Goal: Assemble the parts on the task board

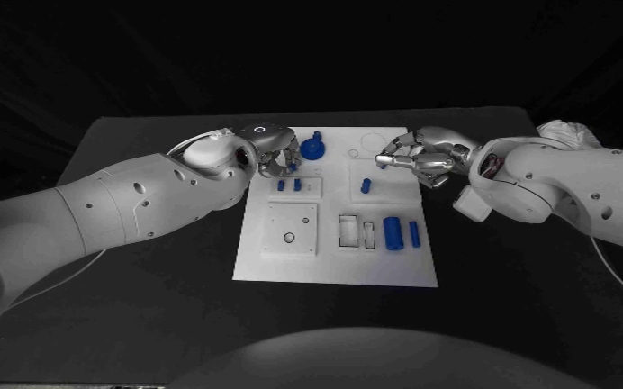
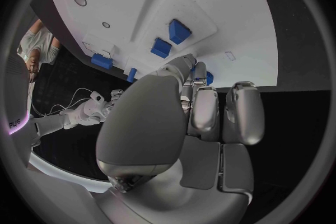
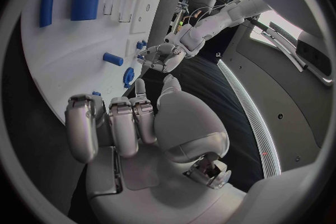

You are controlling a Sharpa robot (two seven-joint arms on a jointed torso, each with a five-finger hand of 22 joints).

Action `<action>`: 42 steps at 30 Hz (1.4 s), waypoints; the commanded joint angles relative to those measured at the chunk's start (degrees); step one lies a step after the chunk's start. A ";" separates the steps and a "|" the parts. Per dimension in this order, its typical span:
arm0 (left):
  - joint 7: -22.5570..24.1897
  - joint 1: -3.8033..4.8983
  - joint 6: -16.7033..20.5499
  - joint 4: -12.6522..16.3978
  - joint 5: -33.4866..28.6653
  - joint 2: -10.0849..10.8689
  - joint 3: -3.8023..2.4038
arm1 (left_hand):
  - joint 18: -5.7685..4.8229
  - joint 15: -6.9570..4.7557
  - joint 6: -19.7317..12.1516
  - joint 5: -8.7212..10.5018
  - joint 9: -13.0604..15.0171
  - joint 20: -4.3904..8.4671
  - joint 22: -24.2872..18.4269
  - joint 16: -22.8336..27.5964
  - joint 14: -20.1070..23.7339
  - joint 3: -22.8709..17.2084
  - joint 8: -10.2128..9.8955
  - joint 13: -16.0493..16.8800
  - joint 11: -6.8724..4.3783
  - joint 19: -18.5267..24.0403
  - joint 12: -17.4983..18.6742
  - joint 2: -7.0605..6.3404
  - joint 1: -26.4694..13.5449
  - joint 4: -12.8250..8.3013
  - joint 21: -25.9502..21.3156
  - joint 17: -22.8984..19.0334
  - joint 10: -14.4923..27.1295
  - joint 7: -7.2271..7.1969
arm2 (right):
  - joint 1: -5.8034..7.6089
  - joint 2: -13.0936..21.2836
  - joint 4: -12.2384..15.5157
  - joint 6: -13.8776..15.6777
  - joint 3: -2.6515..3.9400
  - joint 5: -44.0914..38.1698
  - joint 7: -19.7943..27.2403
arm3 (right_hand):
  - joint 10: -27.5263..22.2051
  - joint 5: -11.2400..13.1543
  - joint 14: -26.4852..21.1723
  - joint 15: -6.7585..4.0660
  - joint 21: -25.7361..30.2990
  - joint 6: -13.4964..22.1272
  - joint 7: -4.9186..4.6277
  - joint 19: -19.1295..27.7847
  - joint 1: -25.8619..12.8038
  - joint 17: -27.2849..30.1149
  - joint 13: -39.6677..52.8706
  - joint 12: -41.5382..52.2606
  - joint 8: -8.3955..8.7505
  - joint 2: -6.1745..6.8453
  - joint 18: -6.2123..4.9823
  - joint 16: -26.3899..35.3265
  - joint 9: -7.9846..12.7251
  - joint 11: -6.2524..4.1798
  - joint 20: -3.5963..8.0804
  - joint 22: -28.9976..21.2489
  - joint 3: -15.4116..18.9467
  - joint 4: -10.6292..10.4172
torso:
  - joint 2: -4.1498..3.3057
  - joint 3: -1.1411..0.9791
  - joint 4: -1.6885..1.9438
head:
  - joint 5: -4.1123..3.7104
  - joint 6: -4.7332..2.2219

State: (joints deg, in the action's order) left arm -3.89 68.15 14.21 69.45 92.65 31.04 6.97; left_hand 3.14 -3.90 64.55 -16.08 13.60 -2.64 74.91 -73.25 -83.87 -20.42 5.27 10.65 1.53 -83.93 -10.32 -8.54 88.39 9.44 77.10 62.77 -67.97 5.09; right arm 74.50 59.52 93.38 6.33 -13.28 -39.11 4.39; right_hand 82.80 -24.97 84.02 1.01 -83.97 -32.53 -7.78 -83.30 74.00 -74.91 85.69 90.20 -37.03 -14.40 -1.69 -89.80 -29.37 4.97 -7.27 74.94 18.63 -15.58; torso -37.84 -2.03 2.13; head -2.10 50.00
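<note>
Now both robot hands hang over the far end of the white task board [image 1: 335,267], which lies flat on the black worktop [image 1: 156,317]. The left robot hand [image 1: 269,150] is next to a blue knob-shaped part [image 1: 313,147] at the far edge, and just past two small blue blocks [image 1: 288,185]. Its shiny fingers [image 2: 204,112] are curled in close together, and I cannot tell if they hold anything. The right robot hand [image 1: 418,159] is across from it, just past a short blue peg [image 1: 366,185]. Its fingers [image 3: 112,126] are curled in too, and I see nothing in them.

Closer to the robot lie a fat blue roller [image 1: 392,231] and a thin blue rod [image 1: 414,233], side by side. Their long sides point away from the robot. I think the right robot hand is nearer to them. The parts look like smooth hard plastic. The board has box-shaped slots [image 1: 348,230] and small round holes.
</note>
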 commanded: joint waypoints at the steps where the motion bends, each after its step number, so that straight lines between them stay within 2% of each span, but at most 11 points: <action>1: 0.51 -0.28 -0.15 -0.14 -0.03 -0.26 0.09 | 0.09 0.41 -0.48 -0.30 -0.08 -0.12 9.17 0.24 -0.46 -0.11 -0.23 -0.06 0.27 -0.19 0.39 0.20 0.51 -0.33 -0.36 -0.18 -0.25 0.08 | -0.04 0.02 0.13 -1.06 -0.01 -0.07 0.06 | 7.20 -0.37 5.98 -0.22 0.31 -0.49 -0.08 0.39 0.60 -15.09 4.31 -0.20 -0.10 0.03 -0.48 -0.20 0.08 -1.36 0.09 12.18 -0.05 -0.24 | 0.00 0.02 -0.01 | -0.06 0.00; 6: -0.06 -0.32 -1.23 -0.31 0.08 -0.31 0.09 | 0.19 0.42 -1.13 -0.39 -0.31 -0.15 9.00 0.65 -0.19 -0.13 -0.64 -0.13 0.28 0.04 0.69 -0.03 0.48 -0.49 -0.83 -0.76 0.05 -0.05 | -0.04 0.06 0.17 -1.11 -0.01 -0.02 -0.04 | 7.20 -0.37 5.98 -0.22 0.31 -0.49 -0.08 0.39 0.60 -15.09 4.31 -0.20 -0.10 0.03 -0.48 -0.20 0.08 -1.36 0.09 12.18 -0.05 -0.24 | -0.03 0.02 -0.02 | -0.04 0.00; 15: -1.00 -0.34 -3.53 -0.33 0.27 -0.13 0.08 | 0.42 0.55 -5.14 0.56 -1.49 -0.28 8.65 1.56 0.68 -0.21 -1.78 -0.52 0.40 0.68 2.09 -1.18 -0.56 -0.29 -2.08 -2.01 1.98 -1.46 | -0.04 0.04 0.14 -1.10 -0.01 0.03 -0.10 | 7.20 -0.38 5.98 -0.21 0.30 -0.54 -0.08 0.38 0.63 -15.09 4.31 -0.20 -0.08 0.02 -0.48 -0.20 0.10 -1.35 0.08 12.18 -0.07 -0.26 | 0.05 0.05 0.02 | 0.01 0.00; 22: -0.13 -0.34 -1.88 -0.03 0.46 0.30 0.09 | 0.46 0.69 -11.95 4.43 -3.26 -0.38 8.72 1.54 0.93 0.20 -1.76 -0.28 0.48 0.80 2.60 -2.36 -1.82 0.72 -2.45 -2.16 2.78 -4.14 | -0.04 -0.04 0.01 -0.88 -0.01 0.04 -0.01 | 7.20 -0.38 5.98 -0.21 0.30 -0.54 -0.08 0.38 0.63 -15.09 4.31 -0.20 -0.07 0.02 -0.48 -0.20 0.10 -1.35 0.08 12.18 -0.07 -0.26 | 0.00 0.05 0.02 | 0.09 0.00; 28: 1.83 -0.34 3.63 0.49 0.63 1.29 0.03 | 0.43 0.77 -19.13 5.89 -5.34 -0.49 8.90 1.28 0.88 2.08 -1.70 0.45 0.63 0.66 2.68 -2.60 -1.57 2.15 -2.50 -1.97 3.58 -7.17 | -0.04 -0.08 -0.07 -0.66 -0.01 0.05 0.09 | 7.20 -0.41 5.98 -0.21 0.32 -0.47 -0.08 0.40 0.73 -15.09 4.31 -0.20 0.05 0.09 -0.49 -0.20 0.17 -1.37 0.07 12.17 -0.09 -0.22 | -0.05 0.08 0.06 | -0.04 0.00; 29: 2.26 -0.34 4.89 0.63 0.64 1.54 -0.01 | 0.45 0.83 -22.00 5.90 -6.11 -0.51 8.93 1.28 0.90 3.30 -1.65 0.64 0.66 0.65 2.71 -2.58 -1.01 2.84 -2.57 -2.02 3.82 -8.07 | -0.04 -0.06 -0.08 -0.63 -0.01 0.05 0.11 | 7.20 -0.41 5.98 -0.21 0.32 -0.47 -0.08 0.40 0.73 -15.09 4.31 -0.20 0.05 0.09 -0.49 -0.20 0.17 -1.37 0.07 12.17 -0.09 -0.22 | -0.06 0.10 0.07 | -0.07 0.00; 32: 3.70 -0.32 8.91 1.16 0.50 2.51 -0.15 | 0.50 1.10 -39.93 5.61 -9.93 -0.62 9.00 1.29 0.99 9.89 -2.70 1.18 0.88 0.69 2.81 -3.33 2.59 7.56 -2.94 -2.13 4.37 -11.92 | -0.04 0.04 -0.15 -0.39 -0.01 0.04 0.22 | 7.20 -0.42 5.98 -0.21 0.36 -0.38 -0.09 0.44 0.80 -15.09 4.31 -0.20 0.15 0.17 -0.50 -0.20 0.22 -1.39 0.07 12.16 -0.09 -0.19 | -0.08 0.13 0.10 | -0.25 0.00; 33: 4.10 -0.31 10.00 1.34 0.36 2.83 -0.19 | 0.47 1.08 -43.64 5.53 -10.64 -0.75 9.00 1.29 1.00 10.84 -3.16 1.25 1.13 0.71 2.82 -3.79 2.68 7.64 -3.03 -2.15 4.43 -12.52 | -0.04 0.08 -0.16 -0.31 -0.01 0.03 0.26 | 7.20 -0.42 5.98 -0.22 0.36 -0.33 -0.10 0.44 0.82 -15.09 4.31 -0.20 0.20 0.22 -0.50 -0.20 0.24 -1.40 0.07 12.15 -0.08 -0.18 | -0.06 0.14 0.14 | -0.35 0.00; 34: 4.61 -0.27 11.37 1.59 0.09 3.25 -0.24 | 0.47 1.13 -45.38 5.51 -10.99 -0.81 9.01 1.28 1.01 11.51 -3.31 1.30 1.25 0.72 2.86 -4.17 2.62 7.68 -3.08 -2.14 4.53 -12.98 | -0.04 0.14 -0.18 -0.22 -0.01 0.03 0.30 | 7.20 -0.42 5.98 -0.22 0.37 -0.32 -0.10 0.44 0.83 -15.09 4.31 -0.20 0.22 0.24 -0.50 -0.20 0.25 -1.40 0.07 12.15 -0.07 -0.18 | -0.04 0.15 0.16 | -0.42 0.00; 38: 6.44 0.42 16.00 2.82 -1.10 5.28 -0.42 | 0.51 1.32 -45.72 6.23 -11.22 -0.97 8.98 1.11 0.98 12.63 -3.19 1.27 1.54 0.81 3.41 -4.91 1.71 7.67 -3.38 -1.90 6.00 -13.38 | -0.03 0.47 -0.15 0.20 -0.01 0.01 0.40 | 7.20 -0.41 5.98 -0.22 0.43 -0.25 -0.11 0.52 0.82 -15.09 4.31 -0.20 0.31 0.34 -0.53 -0.20 0.30 -1.40 0.06 12.12 -0.03 -0.20 | 0.06 0.19 0.19 | -0.79 0.00; 42: 6.84 1.75 18.33 4.55 -1.83 7.82 -0.54 | 0.67 1.64 -40.83 8.51 -10.71 -1.25 8.77 1.26 1.18 12.87 -2.31 0.95 1.93 1.18 5.20 -4.64 0.00 7.58 -4.27 -2.12 11.26 -11.92 | 0.06 1.04 0.23 1.02 0.00 -0.02 0.54 | 7.20 -0.31 5.98 -0.21 0.81 0.00 -0.18 0.93 0.97 -15.09 4.31 -0.20 0.81 0.81 -0.65 -0.20 0.62 -1.38 0.05 11.95 0.14 -0.22 | 0.13 0.30 0.33 | -1.15 0.00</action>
State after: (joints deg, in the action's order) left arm 0.44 69.45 26.90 73.40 92.12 38.39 6.55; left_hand 3.14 -2.67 22.81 -8.05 2.75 -3.69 74.95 -71.88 -82.64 -7.90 2.69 11.73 3.35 -82.88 -5.45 -13.35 88.97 17.06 73.00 60.75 -57.71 -7.10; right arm 74.51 60.42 93.39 6.70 -13.28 -38.97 4.33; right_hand 82.72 -25.19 84.02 1.23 -83.31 -32.74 -7.99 -82.77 74.67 -74.94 85.74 90.20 -36.53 -13.84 -1.69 -89.80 -28.82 5.05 -7.17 74.92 18.63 -15.58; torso -37.81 -1.82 2.34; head -2.99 50.00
